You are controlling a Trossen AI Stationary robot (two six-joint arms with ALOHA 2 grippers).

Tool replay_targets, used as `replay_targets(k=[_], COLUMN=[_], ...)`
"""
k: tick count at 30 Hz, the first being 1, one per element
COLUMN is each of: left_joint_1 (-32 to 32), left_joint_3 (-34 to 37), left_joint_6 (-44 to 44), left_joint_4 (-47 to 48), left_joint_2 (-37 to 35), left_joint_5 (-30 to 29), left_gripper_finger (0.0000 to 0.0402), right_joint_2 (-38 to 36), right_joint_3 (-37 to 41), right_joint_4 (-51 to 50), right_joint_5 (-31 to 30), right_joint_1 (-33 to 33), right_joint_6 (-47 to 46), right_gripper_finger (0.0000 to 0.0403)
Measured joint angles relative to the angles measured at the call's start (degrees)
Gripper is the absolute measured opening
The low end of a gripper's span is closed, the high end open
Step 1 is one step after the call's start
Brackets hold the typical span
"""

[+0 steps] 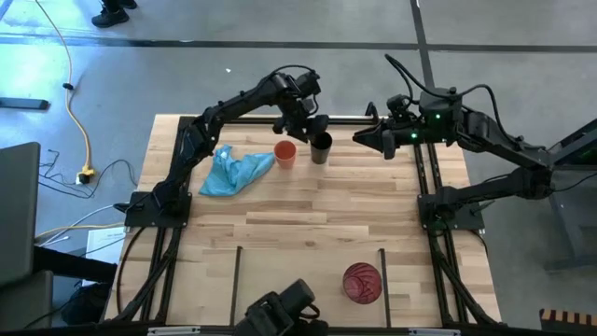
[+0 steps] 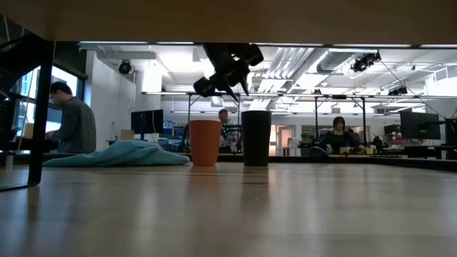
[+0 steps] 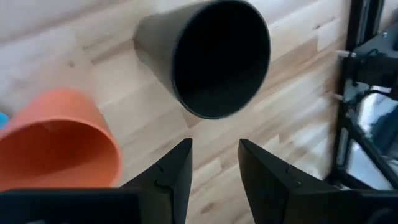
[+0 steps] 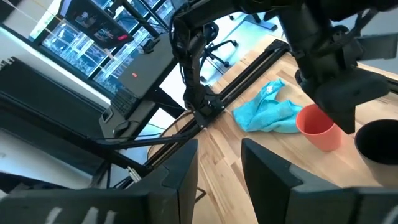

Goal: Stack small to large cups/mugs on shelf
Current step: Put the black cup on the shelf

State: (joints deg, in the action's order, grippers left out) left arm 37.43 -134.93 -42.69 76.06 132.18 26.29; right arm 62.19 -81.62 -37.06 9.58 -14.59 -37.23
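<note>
Nearest the front edge, the translucent red-pink cup (image 1: 362, 282) is seen standing on the shelf (image 1: 280, 271), just inside 1 of the 2 black bars. Well beyond it, at the far side, the orange cup (image 1: 284, 154) and the black cup (image 1: 321, 148) are set upright side by side, close but apart, with a blue cloth (image 1: 233, 174) beside the orange one. The left gripper (image 3: 214, 163) is held above them, jaws apart and empty. The right gripper (image 4: 219, 163) is parked nearby, jaws also apart. A descent that is off-centre could tip the black cup or knock its orange neighbour.
</note>
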Motion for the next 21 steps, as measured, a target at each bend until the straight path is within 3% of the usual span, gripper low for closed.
replay_targets(k=[14, 21], left_joint_1=[-2.4, -4.1], left_joint_3=[0.0, 0.0], left_joint_6=[-11.1, -11.5], left_joint_4=[-1.8, -2.9], left_joint_2=[0.1, 0.1], left_joint_5=[6.3, 9.2], left_gripper_finger=[0.0117, 0.0117], right_joint_2=[0.0, 0.0], right_joint_3=[0.0, 0.0], right_joint_4=[0.0, -1.2], right_joint_5=[0.2, 1.0], right_joint_1=[0.0, 0.0], right_joint_6=[2.8, 4.2], right_gripper_finger=[0.0114, 0.0114])
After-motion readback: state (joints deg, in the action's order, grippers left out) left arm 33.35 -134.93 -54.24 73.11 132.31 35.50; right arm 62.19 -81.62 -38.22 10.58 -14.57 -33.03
